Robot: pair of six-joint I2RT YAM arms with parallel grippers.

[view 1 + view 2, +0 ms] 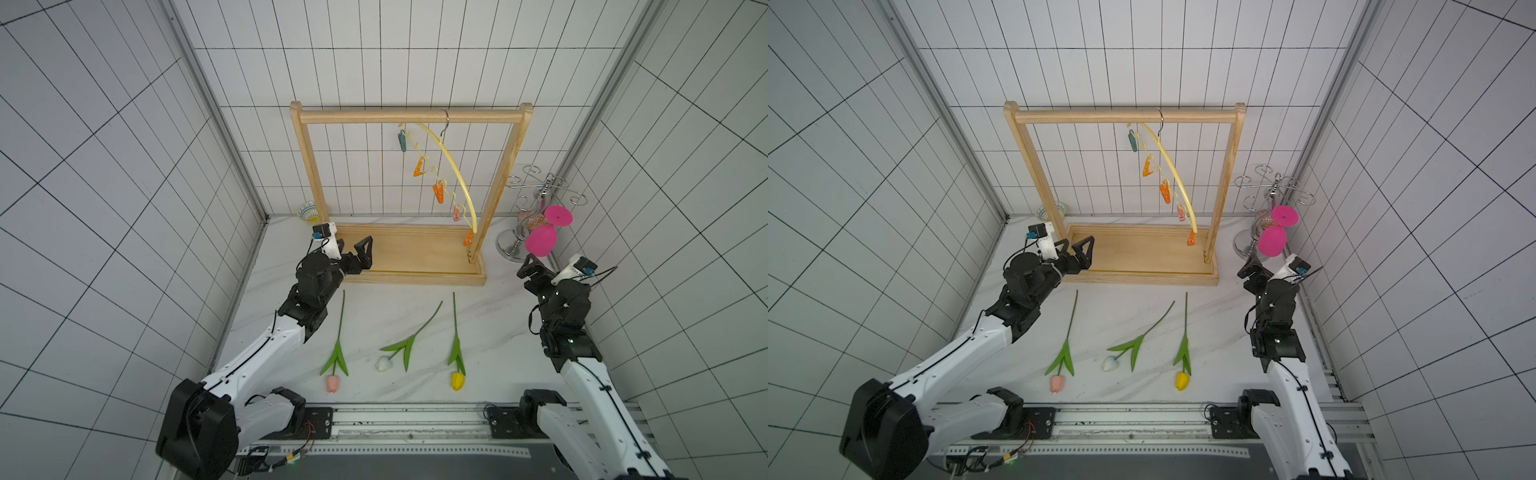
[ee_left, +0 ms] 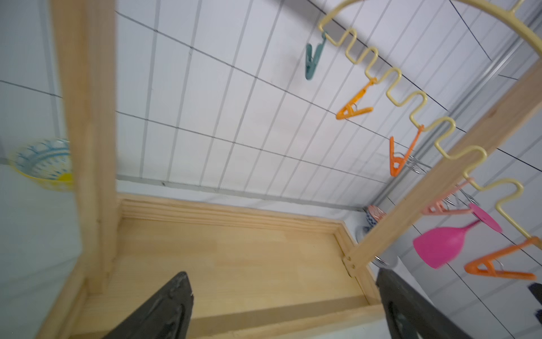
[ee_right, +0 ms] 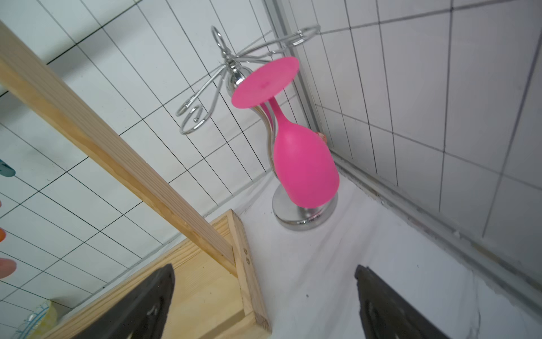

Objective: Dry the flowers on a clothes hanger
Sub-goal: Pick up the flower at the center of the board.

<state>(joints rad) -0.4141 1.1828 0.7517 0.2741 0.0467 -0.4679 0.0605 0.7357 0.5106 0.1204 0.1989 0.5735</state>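
Three flowers lie on the white table in both top views, heads toward the front: pink (image 1: 333,383) (image 1: 1057,383), pale white (image 1: 384,363) (image 1: 1111,363) and yellow (image 1: 457,380) (image 1: 1182,380). The pale-yellow clothes hanger (image 1: 451,166) (image 1: 1173,166) (image 2: 393,97) hangs tilted from the rack's top bar, with teal, orange and pink clips below it. My left gripper (image 1: 355,244) (image 1: 1077,243) (image 2: 282,273) is open and empty over the left end of the rack's base. My right gripper (image 1: 532,266) (image 1: 1250,268) (image 3: 264,267) is open and empty beside the base's right end.
The wooden rack (image 1: 411,115) stands on a tray-like base (image 1: 415,253) at the back. A magenta goblet (image 1: 540,241) (image 3: 305,167) hangs upside down on a chrome stand (image 1: 513,245) at the back right. A patterned bowl (image 1: 307,211) sits behind the rack's left post.
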